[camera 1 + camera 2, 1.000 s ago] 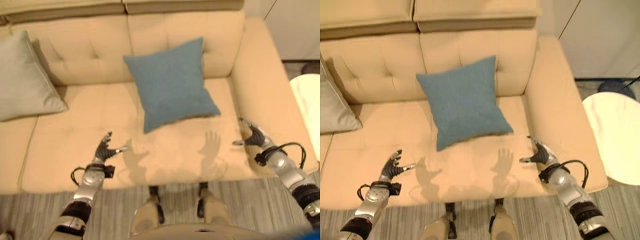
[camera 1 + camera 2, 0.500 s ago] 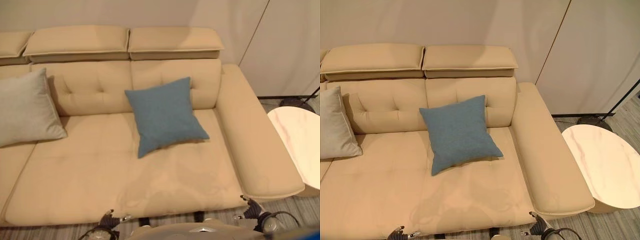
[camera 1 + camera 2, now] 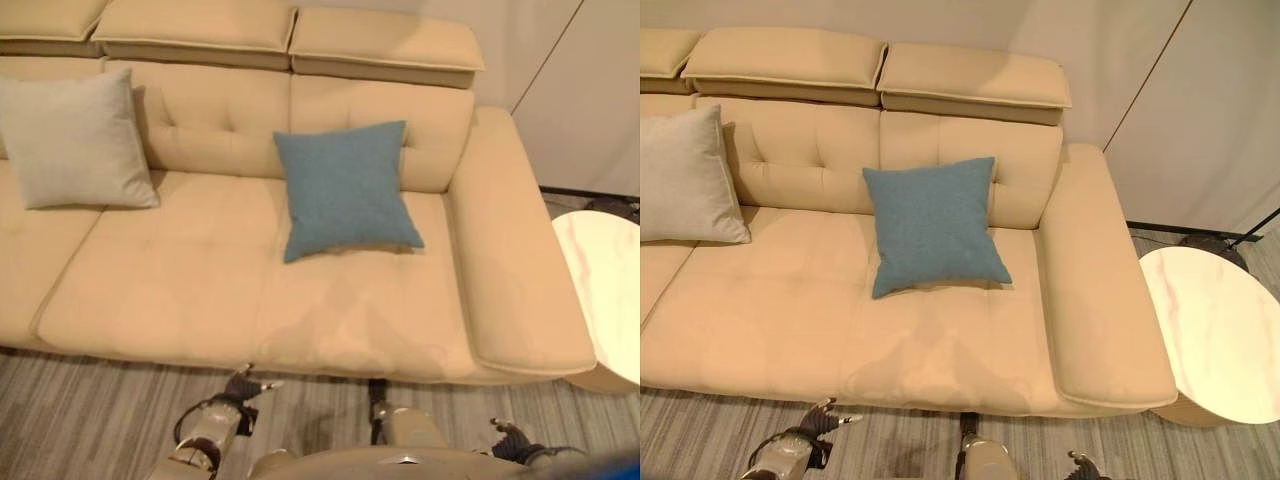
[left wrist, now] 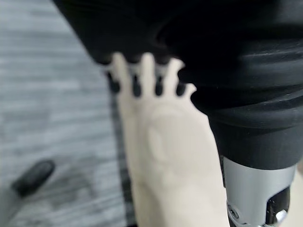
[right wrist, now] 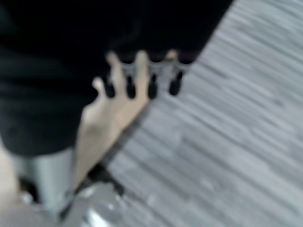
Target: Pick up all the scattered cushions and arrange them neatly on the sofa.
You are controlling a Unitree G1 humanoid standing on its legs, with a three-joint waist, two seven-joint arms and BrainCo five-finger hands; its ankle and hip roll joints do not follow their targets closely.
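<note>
hands: my left hand (image 3: 243,386) and right hand (image 3: 508,436) pulled back off the seat, fingers loose, empty
cushions: blue cushion (image 3: 346,187) propped at 12 o'clock, grey cushion (image 3: 76,140) at 10, both on the sofa (image 3: 170,290)
task: looks about done

Soft, even indoor light falls on the sofa (image 3: 200,290), casting faint shadows beside each cushion (image 3: 345,190). Both wrist views are blurred by motion.

Beige sofa (image 3: 200,290) bearing blue cushion (image 3: 345,188) and grey cushion (image 3: 75,140) (both against backrest).
</note>
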